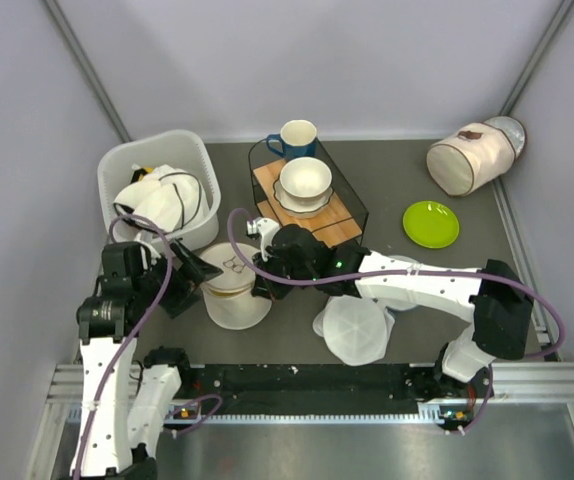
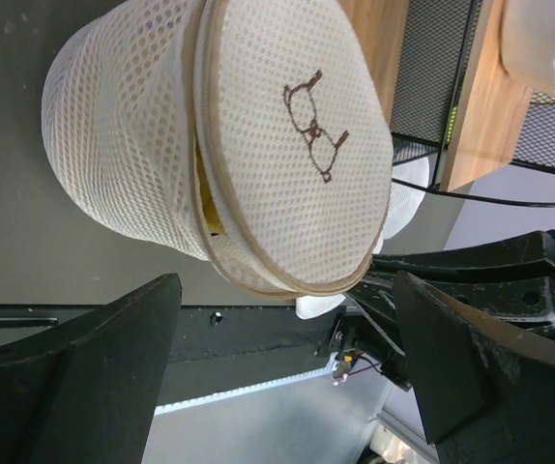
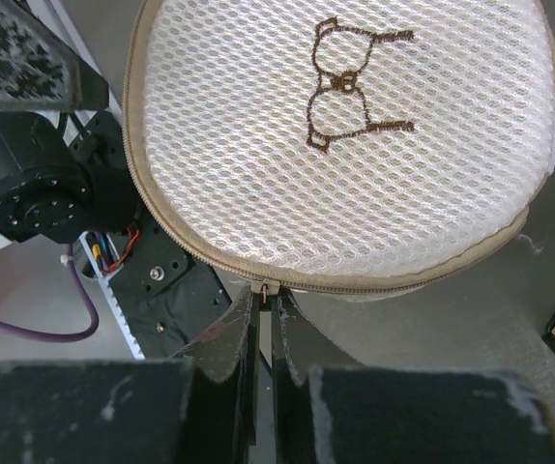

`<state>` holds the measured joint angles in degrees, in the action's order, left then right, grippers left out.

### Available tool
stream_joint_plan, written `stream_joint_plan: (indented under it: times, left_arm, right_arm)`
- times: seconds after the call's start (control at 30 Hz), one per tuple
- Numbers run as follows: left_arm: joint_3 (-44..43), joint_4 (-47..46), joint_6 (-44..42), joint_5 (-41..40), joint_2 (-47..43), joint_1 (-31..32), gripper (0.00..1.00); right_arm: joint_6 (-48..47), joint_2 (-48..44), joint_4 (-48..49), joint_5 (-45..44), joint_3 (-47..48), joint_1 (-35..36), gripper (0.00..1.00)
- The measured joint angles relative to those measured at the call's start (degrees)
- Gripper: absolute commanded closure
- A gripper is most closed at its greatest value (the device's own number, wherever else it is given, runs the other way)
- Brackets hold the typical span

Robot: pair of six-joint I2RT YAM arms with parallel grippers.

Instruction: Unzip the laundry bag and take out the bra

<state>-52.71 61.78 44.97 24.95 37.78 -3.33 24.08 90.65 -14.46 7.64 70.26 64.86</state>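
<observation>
The laundry bag sits on the desk near its front edge, between my two arms. It is a puffed cream mesh drum with a tan zip running round its rim. Its round face carries a small brown mark and tilts toward my right wrist camera.

My right end effector is pressed together, its tips pinching the small zip pull at the edge of the bag nearest that camera. My left end effector is spread wide just beside the bag on its left. Both of its dark fingers are clear of the mesh and hold nothing.

From the left wrist, the rim gapes slightly along one side and something yellow shows in the slit. I cannot make out the bra through the mesh.

Behind the bag stands a wire rack holding a white bowl on a wooden board. A white basket stands at the back left.
</observation>
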Motion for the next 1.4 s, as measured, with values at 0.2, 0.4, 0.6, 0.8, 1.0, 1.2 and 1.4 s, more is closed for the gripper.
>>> stream_joint_plan:
  times: [0.2,0.4,0.6,0.8,1.0,1.2,1.4]
  left_arm:
    - [6.51,-1.64,3.23,1.77,-1.36,0.02,0.1]
    - [9.97,-6.47,5.88,3.5,1.05,0.42,1.0]
    - [4.2,-6.64,2.25,1.16,7.5,0.57,1.0]
    - [-2.43,-6.05,-3.06,-0.2,12.24,0.87,1.0]
    - [-2.6,-6.1,-5.57,0.24,15.87,1.07,1.0]
    - [-2.6,-7.04,-7.89,2.08,18.08,1.07,1.0]
    - [-2.56,-9.07,-9.99,3.1,18.95,0.79,1.0]
  right_arm:
    - [0.0,0.59,0.07,0.02,0.0,0.0,1.0]
    - [-0.04,1.38,0.0,0.24,0.0,0.0,1.0]
    - [-0.96,0.15,-0.11,-0.72,-1.79,-0.02,1.0]
    - [-2.1,-6.86,-0.17,-2.99,-6.84,-0.17,1.0]
    - [-2.25,-7.89,0.09,-3.39,-7.41,-0.17,1.0]
    - [-2.64,-7.89,-0.11,-3.82,-7.61,-0.17,0.67]
    - [-4.0,-9.35,-3.26,-4.92,-7.3,-0.17,0.56]
